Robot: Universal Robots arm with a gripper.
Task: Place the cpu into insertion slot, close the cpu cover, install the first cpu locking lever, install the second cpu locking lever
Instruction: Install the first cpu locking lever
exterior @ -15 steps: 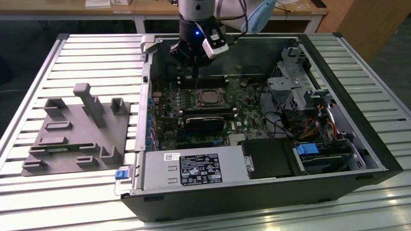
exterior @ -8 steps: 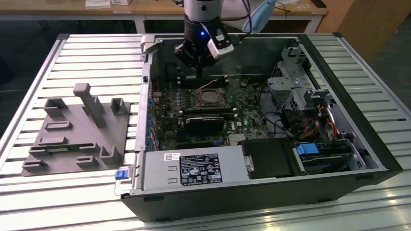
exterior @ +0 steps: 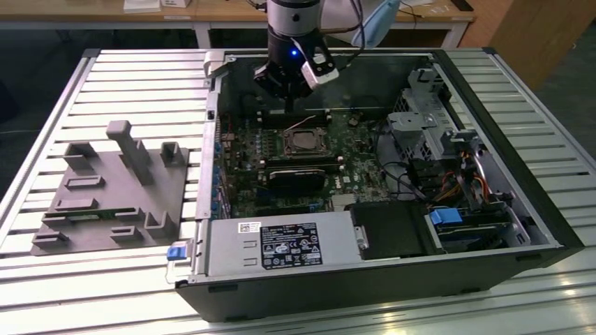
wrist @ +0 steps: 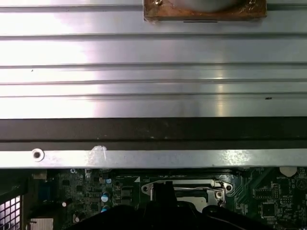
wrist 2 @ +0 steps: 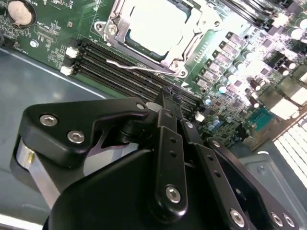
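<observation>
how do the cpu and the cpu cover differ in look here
In the second wrist view, the cpu is a solid, pale, flat square, while the cpu cover is an open silvery frame with a large window. The cpu sits inside; the cpu cover runs around its edges. Both are square, metallic and lie flat in the insertion slot.

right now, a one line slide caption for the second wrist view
Gripper poised above the green motherboard, with the cpu seated under its silvery cpu cover beside the memory slots.
</observation>
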